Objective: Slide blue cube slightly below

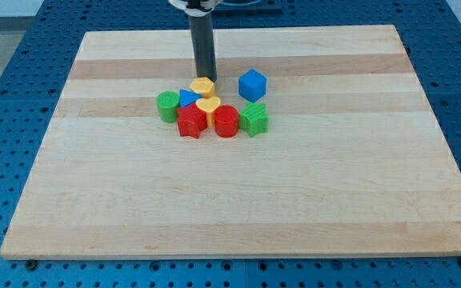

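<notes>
The green star (254,119) sits just below the blue cube (252,84), blocking its downward path; its right stays open.

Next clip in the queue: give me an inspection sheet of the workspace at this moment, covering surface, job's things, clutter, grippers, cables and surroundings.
Surface: pale wooden board, lying flat; blocks bunched in its upper middle.
Job's things: blue cube stands at the cluster's upper right, apart from my tip, which sits to its left.
Clutter: yellow block right below my tip; blue triangular block; yellow heart; green cylinder; red star; red cylinder; green star just below the cube.
Grippers: none fitted; only the dark rod.
Cables: nothing seen.
Surroundings: blue perforated table around the board.
</notes>
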